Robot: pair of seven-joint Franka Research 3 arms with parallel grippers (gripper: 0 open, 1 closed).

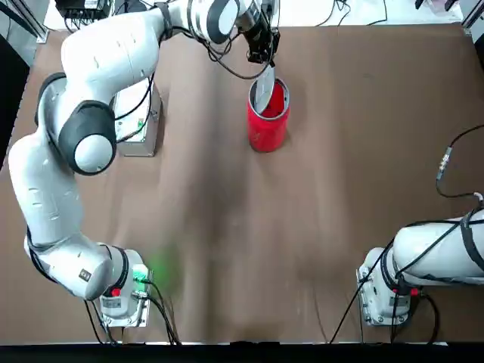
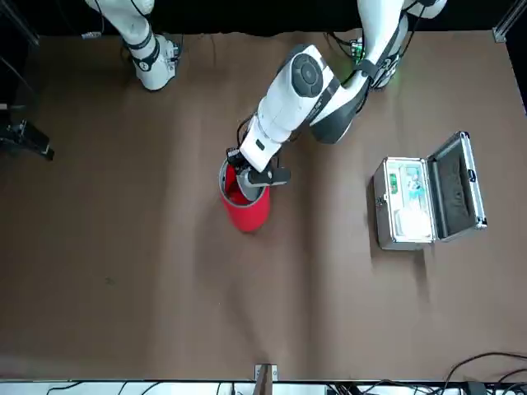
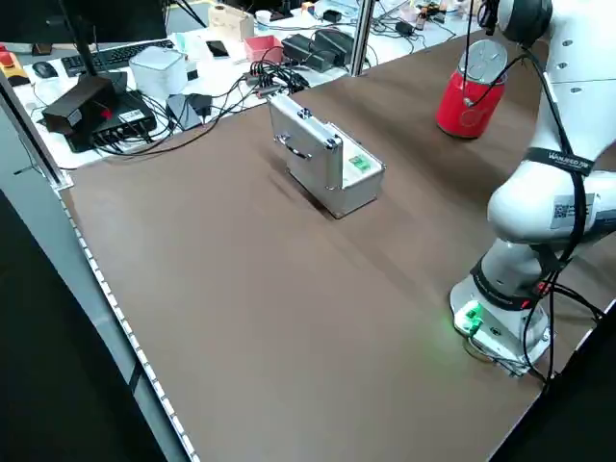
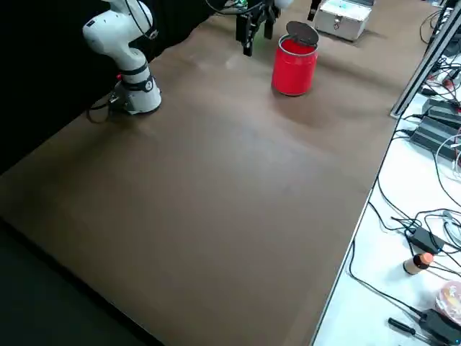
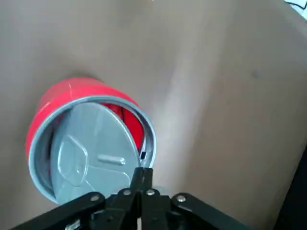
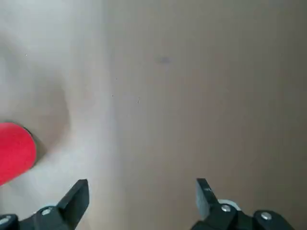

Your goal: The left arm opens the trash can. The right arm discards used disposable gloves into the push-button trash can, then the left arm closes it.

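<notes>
Two steps down imo | red cylindrical bin (image 5: pixel 79 88) beside black left pincer (image 5: pixel 142 169), shut, empty | black right pincer (image 6: pixel 142 182) spread, empty, apart | closing to go

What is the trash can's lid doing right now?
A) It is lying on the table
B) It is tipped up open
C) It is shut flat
B: the lid stands tilted up, showing the red inside of the trash can.

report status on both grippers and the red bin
Left gripper shut, at red cylindrical bin's rim. Right gripper open, above brown table. Round grey lid raised; no gloves in view.
</notes>
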